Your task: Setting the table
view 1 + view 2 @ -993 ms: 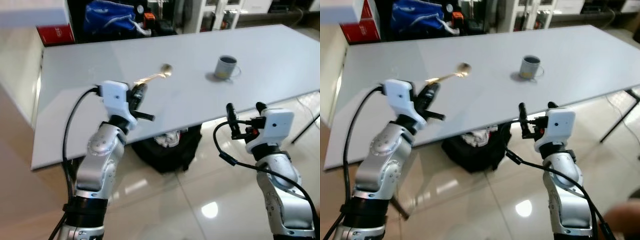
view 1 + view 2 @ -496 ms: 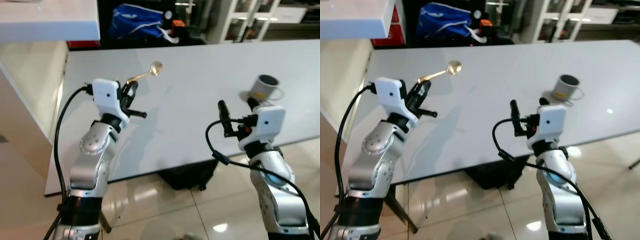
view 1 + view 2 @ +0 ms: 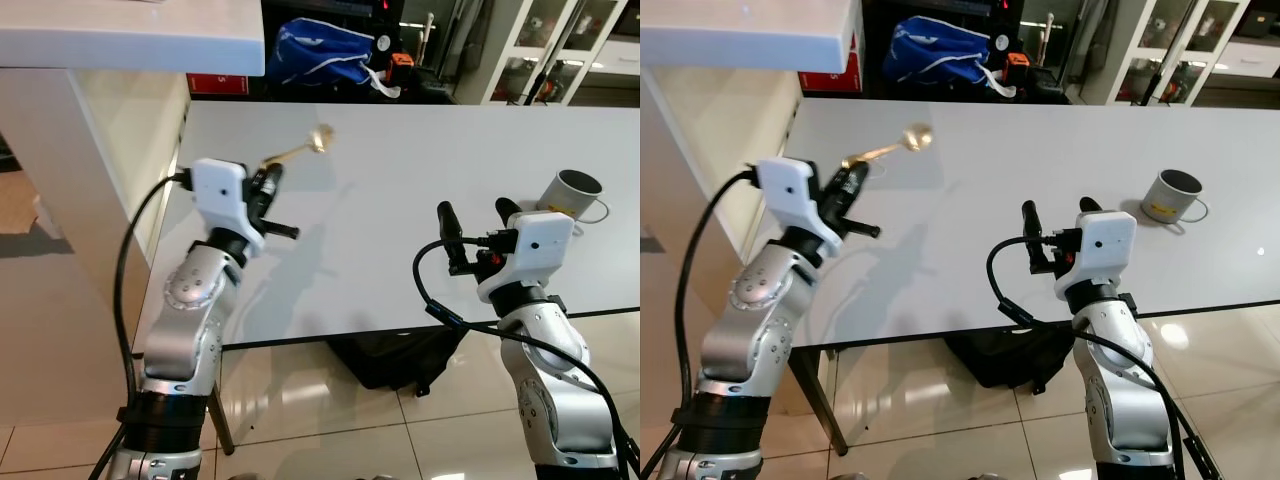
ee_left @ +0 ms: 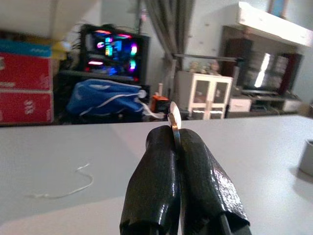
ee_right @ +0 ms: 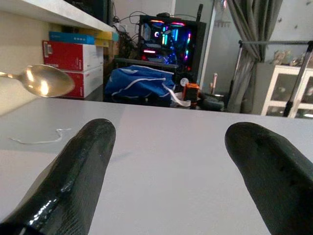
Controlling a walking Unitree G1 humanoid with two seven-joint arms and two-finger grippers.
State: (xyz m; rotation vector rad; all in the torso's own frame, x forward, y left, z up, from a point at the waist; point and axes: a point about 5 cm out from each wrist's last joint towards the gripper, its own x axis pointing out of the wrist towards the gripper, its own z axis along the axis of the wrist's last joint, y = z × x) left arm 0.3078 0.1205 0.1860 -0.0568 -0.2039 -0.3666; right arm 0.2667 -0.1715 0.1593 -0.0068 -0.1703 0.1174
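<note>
The camera has swung since a second ago, so the whole table (image 3: 400, 230) sits lower and the mug (image 3: 572, 192) has slid from 2 o'clock to 3 o'clock.
One gold spoon (image 3: 300, 148), one mug: the left gripper (image 3: 268, 185) pinches the spoon's handle at 10 o'clock above the tabletop as before; the right gripper (image 3: 1055, 218) hovers at 3 o'clock, fingers spread.

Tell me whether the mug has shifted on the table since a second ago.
Cannot tell. The camera moved, so the mug sits elsewhere in the frame, but it stands upright on the white table, right of the spoon, as before.
</note>
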